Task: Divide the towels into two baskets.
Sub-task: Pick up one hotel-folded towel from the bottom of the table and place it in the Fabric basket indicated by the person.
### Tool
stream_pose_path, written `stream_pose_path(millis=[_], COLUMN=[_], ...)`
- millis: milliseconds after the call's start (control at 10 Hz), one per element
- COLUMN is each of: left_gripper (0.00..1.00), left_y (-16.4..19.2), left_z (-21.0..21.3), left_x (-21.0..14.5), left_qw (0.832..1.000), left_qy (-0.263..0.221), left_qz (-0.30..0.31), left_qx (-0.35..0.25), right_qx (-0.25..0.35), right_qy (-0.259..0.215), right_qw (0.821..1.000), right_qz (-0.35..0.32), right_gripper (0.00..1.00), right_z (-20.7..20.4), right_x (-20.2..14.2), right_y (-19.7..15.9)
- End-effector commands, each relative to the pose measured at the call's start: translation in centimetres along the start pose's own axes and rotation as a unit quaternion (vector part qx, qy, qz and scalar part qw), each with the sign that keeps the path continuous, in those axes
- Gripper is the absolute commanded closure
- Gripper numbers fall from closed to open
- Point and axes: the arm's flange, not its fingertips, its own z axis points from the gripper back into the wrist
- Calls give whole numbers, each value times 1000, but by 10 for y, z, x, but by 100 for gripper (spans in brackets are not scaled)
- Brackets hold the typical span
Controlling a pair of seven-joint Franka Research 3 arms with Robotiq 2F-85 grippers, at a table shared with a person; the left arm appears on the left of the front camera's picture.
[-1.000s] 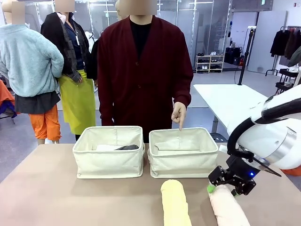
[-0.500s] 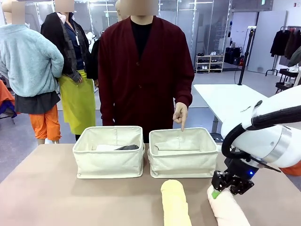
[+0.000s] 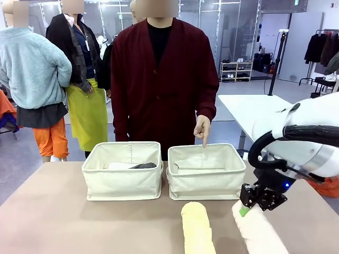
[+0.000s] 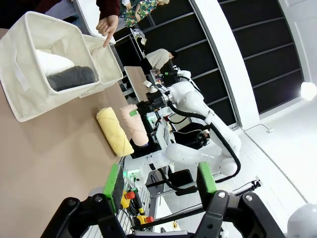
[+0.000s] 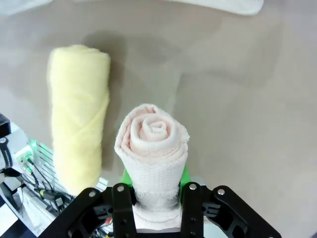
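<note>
The right gripper (image 5: 155, 178) has just clamped tight on the pale pink towel roll (image 3: 258, 232) beside the pale yellow towel roll (image 3: 197, 228), lifting its far end off the table (image 3: 79, 227), so spreading it flat on the table comes next.

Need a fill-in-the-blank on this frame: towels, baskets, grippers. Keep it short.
1. The right gripper is shut on the ___ towel.
2. The yellow towel lies on the ___, outside both baskets.
3. The left basket holds the white towel and the ___ one.
4. The person's hand points down at the ___ basket.
Missing words: pink; table; dark grey; right.
</note>
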Motion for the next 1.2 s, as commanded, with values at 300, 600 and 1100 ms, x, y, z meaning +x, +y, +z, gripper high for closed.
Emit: stream_pose_path(millis=[300,600,1100], left_gripper=[24,24,24], left_y=[-5,-5,-5], left_z=[1,1,1], left_x=[-5,-5,-5], left_qw=[1000,1000,1000], left_qy=[3,3,3], left_qz=[-2,-2,-2], left_qx=[-1,-1,-1], right_qx=[17,4,3], right_qy=[101,126,137], right_qw=[951,928,932], right_qz=[290,352,336], right_gripper=[100,100,100], right_z=[50,48,39], right_x=[-29,-25,-27], right_y=[55,58,62])
